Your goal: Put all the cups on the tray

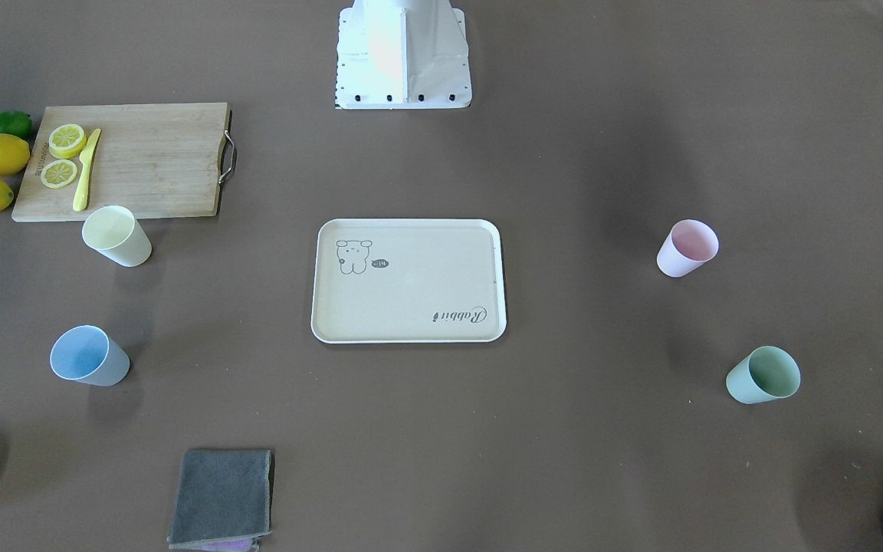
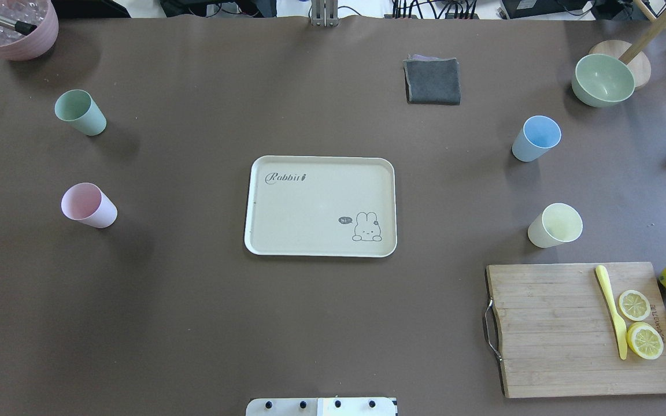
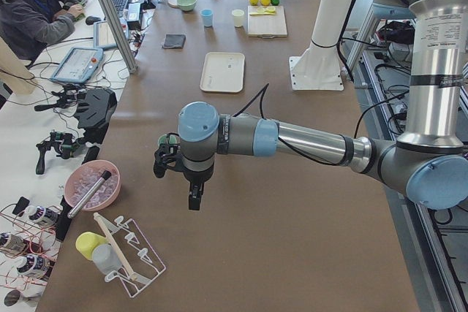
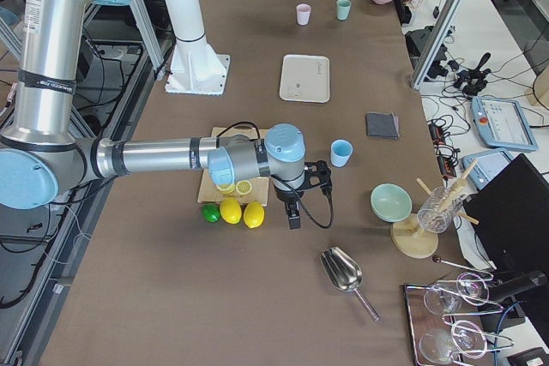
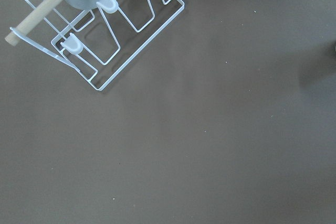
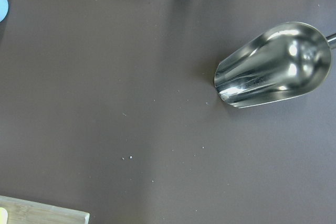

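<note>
Tray: the cream Rabbit tray (image 2: 310, 214) lies flat mid-desk (image 2: 194, 323), in front of the robot's base, with nothing on it.
Pink cup: the pink cup (image 2: 88, 205) stands upright on the desk, well apart from the tray on the robot's left and about level with it.
Mint cup: the mint green cup (image 2: 80, 112) stands upright on the same side of the tray, farther from the robot.
Blue cup: the light blue cup (image 2: 536, 138) stands upright well to the tray's right, toward its far edge.
Yellow cup: the pale yellow cup (image 2: 555, 225) stands upright to the tray's right, level with its near half and just beside the wooden cutting board (image 2: 570, 335).
Left arm: the left arm (image 3: 307, 140) stretches level over the desk far to the tray's left, wrist turned down.
Left gripper: the left gripper (image 3: 194, 201) points at the desk near a wire rack (image 5: 105, 35); I cannot tell how wide it is.
Right arm: the right arm (image 4: 154, 158) reaches level, far to the tray's right, by the lemons (image 4: 242, 213).
Right gripper: the right gripper (image 4: 293, 217) points down near a metal scoop (image 6: 273, 64); I cannot tell its width.
</note>
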`<action>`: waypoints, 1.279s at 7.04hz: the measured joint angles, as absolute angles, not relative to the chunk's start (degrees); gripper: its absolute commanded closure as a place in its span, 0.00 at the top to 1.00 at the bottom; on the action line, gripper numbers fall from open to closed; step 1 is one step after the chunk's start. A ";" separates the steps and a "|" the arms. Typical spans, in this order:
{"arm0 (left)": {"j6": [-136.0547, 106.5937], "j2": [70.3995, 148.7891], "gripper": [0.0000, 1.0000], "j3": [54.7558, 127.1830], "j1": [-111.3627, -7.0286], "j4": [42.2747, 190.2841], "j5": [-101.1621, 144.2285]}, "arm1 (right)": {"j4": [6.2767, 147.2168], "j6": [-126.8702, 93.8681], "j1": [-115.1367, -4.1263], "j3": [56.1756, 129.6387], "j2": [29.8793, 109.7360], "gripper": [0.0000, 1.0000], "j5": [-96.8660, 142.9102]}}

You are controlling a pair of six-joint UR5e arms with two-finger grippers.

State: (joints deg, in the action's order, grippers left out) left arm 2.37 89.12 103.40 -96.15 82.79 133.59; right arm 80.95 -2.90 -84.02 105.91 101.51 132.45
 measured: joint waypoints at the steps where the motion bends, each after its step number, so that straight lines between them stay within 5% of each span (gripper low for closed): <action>1: 2.39 89.12 0.98 103.82 -96.15 82.88 133.59 | 80.95 -2.90 -83.99 105.91 101.51 1.00 132.45; 9: 1.91 90.40 0.98 103.91 -96.15 91.72 133.16 | 67.23 -3.60 -83.77 103.68 102.02 1.00 131.85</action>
State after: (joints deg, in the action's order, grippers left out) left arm 1.91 90.40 103.91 -96.15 91.72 133.16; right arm 67.23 -3.60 -83.77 103.68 102.02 131.85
